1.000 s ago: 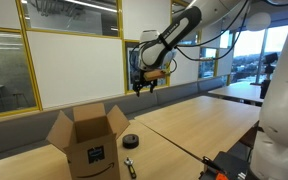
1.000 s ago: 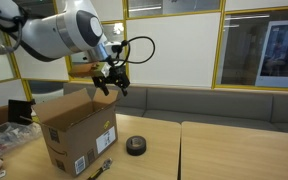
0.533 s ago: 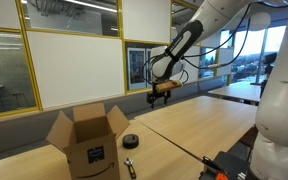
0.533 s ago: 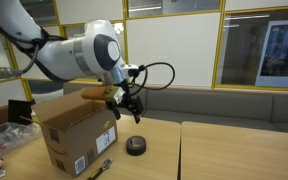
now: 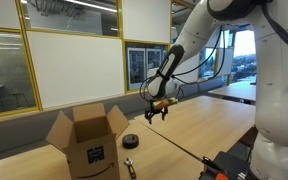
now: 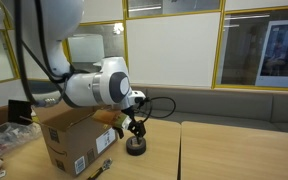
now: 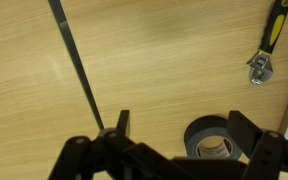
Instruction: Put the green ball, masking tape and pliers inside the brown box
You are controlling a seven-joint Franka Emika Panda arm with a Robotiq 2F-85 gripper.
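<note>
Bench (image 5: 209, 125): light wood. A dark seam (image 7: 79, 65) crosses it in the wrist view.

Nearest: pliers (image 5: 130, 166), lying flat on the bench just off the near right corner of the brown box (image 5: 87, 145). A yellow-and-black handle and a metal head show in the wrist view.

Brown box: upright on the bench, top flaps folded open, black logo and label on the near side. Its upper inner walls are visible from where the cameras stand.

Masking tape (image 6: 136, 147): dark roll lying flat on the bench to the right of the box, apart from it and farther back than the pliers.

Fingers (image 6: 134, 128): pointing down over the tape, spread wide, holding nothing. In the wrist view the roll lies in the gap between them, nearer one finger than the other. They do not touch it. The white arm (image 6: 94, 85) bends down above the right side of the box.

Far: a grey seat (image 6: 234, 100) runs along the wall, with yellow-framed glass panels (image 6: 174, 45) above it.
</note>
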